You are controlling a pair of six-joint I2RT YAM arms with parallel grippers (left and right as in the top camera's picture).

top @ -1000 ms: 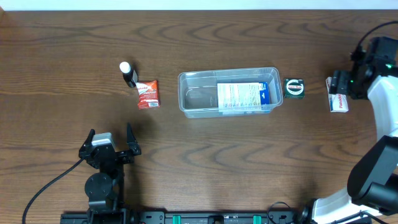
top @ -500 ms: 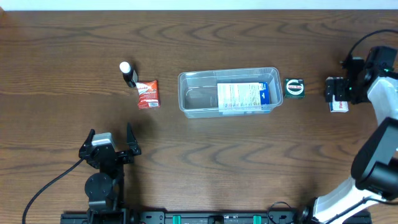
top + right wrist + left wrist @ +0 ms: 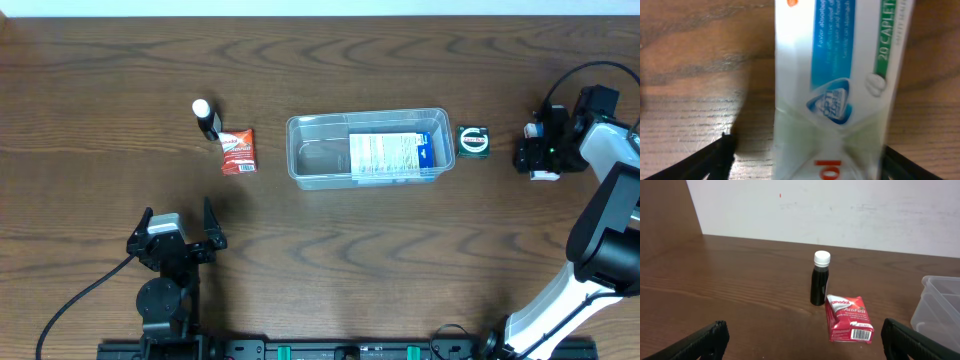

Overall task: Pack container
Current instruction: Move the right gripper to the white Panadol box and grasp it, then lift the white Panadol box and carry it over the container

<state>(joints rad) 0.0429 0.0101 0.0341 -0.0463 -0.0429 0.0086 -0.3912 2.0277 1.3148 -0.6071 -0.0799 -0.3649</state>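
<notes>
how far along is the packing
Done: one flat box lies in the container. In hand: the right gripper straddles a white box on the table, jaws open, not gripped yet. Left: that box, the green box, the red box and the bottle are all outside the container. The left gripper is open and holds nothing.

On the red pack [image 3: 848, 318] at the left: "anadol" in white (first letter lost at the fold), "ActiFast" beneath, a barcode at the near edge. On the white box [image 3: 835, 90] at the far right, seen close up from the right wrist: "20 CAPLET" on a green band, "OPTI ZORB" on a blue emblem, slanted small print too blurred to read, red letters cut off at the bottom. Print on the green box [image 3: 473, 141] and on the box [image 3: 392, 155] inside the container [image 3: 320, 118]: too small to read.
</notes>
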